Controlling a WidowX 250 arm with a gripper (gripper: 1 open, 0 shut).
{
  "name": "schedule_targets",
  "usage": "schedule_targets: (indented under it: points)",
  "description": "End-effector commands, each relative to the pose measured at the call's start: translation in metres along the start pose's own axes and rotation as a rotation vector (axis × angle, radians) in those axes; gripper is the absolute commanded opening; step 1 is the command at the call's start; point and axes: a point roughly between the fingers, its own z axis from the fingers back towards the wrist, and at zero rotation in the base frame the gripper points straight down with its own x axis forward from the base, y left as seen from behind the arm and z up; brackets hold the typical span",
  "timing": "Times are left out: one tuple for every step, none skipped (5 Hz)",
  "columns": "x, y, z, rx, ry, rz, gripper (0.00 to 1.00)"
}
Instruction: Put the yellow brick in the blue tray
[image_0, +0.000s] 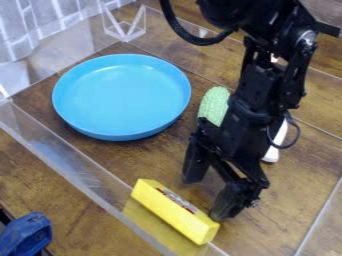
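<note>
The gripper (215, 193) stands wide open just beside the yellow brick (174, 211).

The robot arm (261, 75) was matte black throughout, built of chunky, blocky segments with rounded joints. Thin black cables looped beside its upper links. Its black two-fingered gripper (213, 190) ended in long, thick, squared fingers (230, 202).
</note>
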Motion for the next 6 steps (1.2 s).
schedule_targets:
  points:
    - [-0.022,-0.013,-0.027,-0.005,0.097,-0.061,1.0]
    - [-0.021,-0.02,-0.03,-0.01,0.09,-0.05,1.0]
    - [-0.016,-0.027,-0.029,-0.022,0.089,-0.011,0.0]
    - [-0.007,-0.026,-0.025,-0.011,0.091,-0.033,0.0]
    - [-0.002,-0.027,-0.015,0.006,0.101,-0.062,0.0]
    - [0.002,-0.027,-0.001,0.026,0.117,-0.092,0.0]
